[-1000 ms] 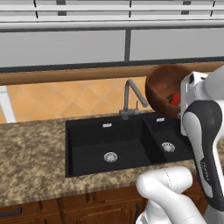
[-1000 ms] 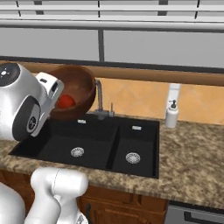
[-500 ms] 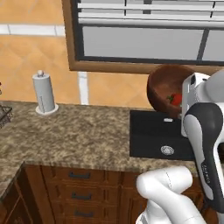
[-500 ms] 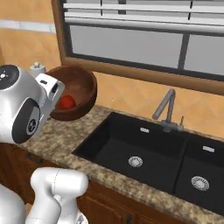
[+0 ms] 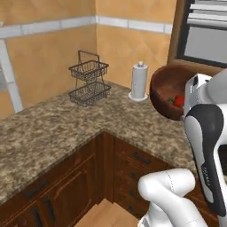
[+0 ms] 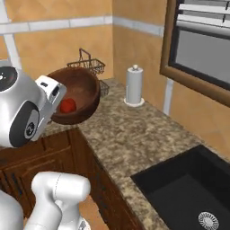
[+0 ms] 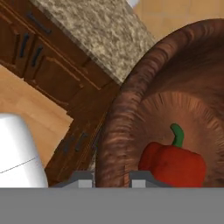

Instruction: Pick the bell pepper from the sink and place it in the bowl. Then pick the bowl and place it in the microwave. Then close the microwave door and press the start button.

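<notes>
Carrying the bowl [image 5: 166,93] toward the microwave is the step in hand, judging by how things lie: the bell pepper [image 7: 173,162] is already sitting inside the bowl, at the lower right of the hand view, its green stem pointing up; the hand [image 7: 112,178] is gripping the bowl's rim, one finger [image 7: 81,179] outside the wall and the other [image 7: 142,179] inside it, the jaws narrowly parted around the wall and closed on it; in the left base view the bowl is hanging at the right of the frame, tipped on its side with its mouth facing the robot, above the counter [image 5: 57,133]; in the right base view it is showing at the left, beside the white wrist, with the pepper as a red spot within; the sink [image 6: 188,191] is lying at the lower right of that view, well apart from the bowl; a wire basket rack [image 5: 89,79] and a paper towel roll [image 5: 139,80] are standing near the wall at the counter's corner; next, I judge, the base needs to bring the microwave into reach, and the bowl should be levelled, since its tilt could let the pepper roll out.
</notes>
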{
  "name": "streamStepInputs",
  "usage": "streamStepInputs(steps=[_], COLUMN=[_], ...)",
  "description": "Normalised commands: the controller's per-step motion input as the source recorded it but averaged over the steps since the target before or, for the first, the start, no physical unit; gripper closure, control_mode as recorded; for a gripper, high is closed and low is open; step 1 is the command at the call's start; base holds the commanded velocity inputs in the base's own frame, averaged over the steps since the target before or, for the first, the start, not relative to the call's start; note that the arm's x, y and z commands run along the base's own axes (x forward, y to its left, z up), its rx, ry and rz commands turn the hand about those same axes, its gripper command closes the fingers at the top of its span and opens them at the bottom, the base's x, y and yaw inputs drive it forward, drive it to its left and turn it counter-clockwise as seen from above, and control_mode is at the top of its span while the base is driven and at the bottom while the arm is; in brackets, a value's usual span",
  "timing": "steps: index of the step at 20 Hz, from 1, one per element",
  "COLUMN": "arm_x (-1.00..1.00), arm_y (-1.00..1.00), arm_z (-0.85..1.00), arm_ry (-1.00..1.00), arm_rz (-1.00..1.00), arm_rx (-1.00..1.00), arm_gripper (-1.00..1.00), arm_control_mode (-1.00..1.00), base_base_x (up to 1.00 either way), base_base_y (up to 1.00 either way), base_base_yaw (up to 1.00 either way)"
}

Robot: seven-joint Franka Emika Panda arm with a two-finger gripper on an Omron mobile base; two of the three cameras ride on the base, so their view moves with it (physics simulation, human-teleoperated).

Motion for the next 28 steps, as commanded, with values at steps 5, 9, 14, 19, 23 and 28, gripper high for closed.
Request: streamStepInputs(steps=[5,9,14,19,23,28], arm_x=[0.0,0.0,0.0,0.0,0.0,0.0], arm_y=[0.0,0.0,0.0,0.0,0.0,0.0], arm_z=[0.0,0.0,0.0,0.0,0.0,0.0], arm_ry=[0.0,0.0,0.0,0.0,0.0,0.0], arm_rz=[0.0,0.0,0.0,0.0,0.0,0.0], arm_rx=[0.0,0.0,0.0,0.0,0.0,0.0], arm_gripper=[1.0,1.0,1.0,1.0,1.0,1.0], arm_control_mode=[1.0,1.0,1.0,1.0,1.0,1.0], base_base_x=[0.0,0.0,0.0,0.0,0.0,0.0], base_base_y=[0.0,0.0,0.02,0.22,0.15,0.07], base_base_yaw=[0.99,1.0,1.0,1.0,1.0,1.0])
